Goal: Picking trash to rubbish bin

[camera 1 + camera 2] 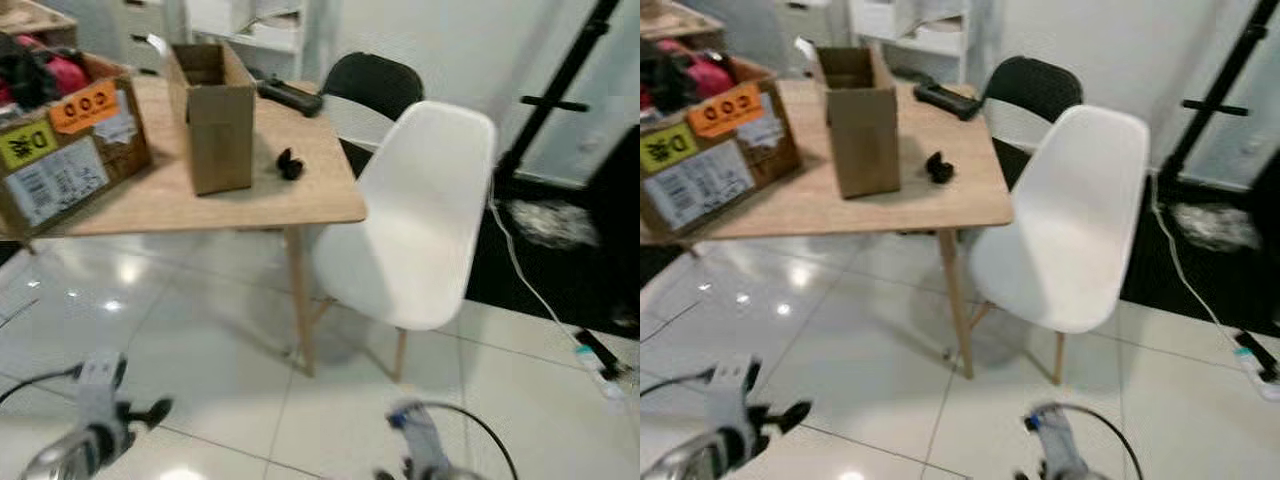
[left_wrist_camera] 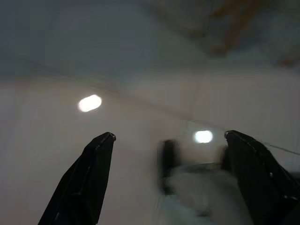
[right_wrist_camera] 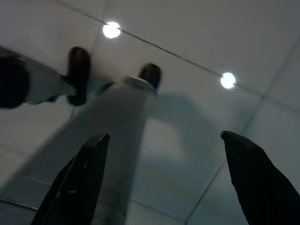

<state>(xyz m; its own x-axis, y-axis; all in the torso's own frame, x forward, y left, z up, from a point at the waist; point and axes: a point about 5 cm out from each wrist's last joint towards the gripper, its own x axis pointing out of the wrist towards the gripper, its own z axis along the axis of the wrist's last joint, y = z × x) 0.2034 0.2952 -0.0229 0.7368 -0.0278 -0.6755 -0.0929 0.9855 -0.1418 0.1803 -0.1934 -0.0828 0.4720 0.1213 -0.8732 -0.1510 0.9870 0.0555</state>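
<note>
While both hands, left hand and right hand, hung spread and empty: small black trash near worktop right edge; judged light, stiff; pinchable across middle.

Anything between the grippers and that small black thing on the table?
Nothing visible blocks it. The small black object lies near the wooden table's near edge, beside the tall cardboard box. Both grippers, left and right, hang low over the floor with fingers open. The white chair stands right of the table corner.

Home office, desk, chair, boxes
</note>
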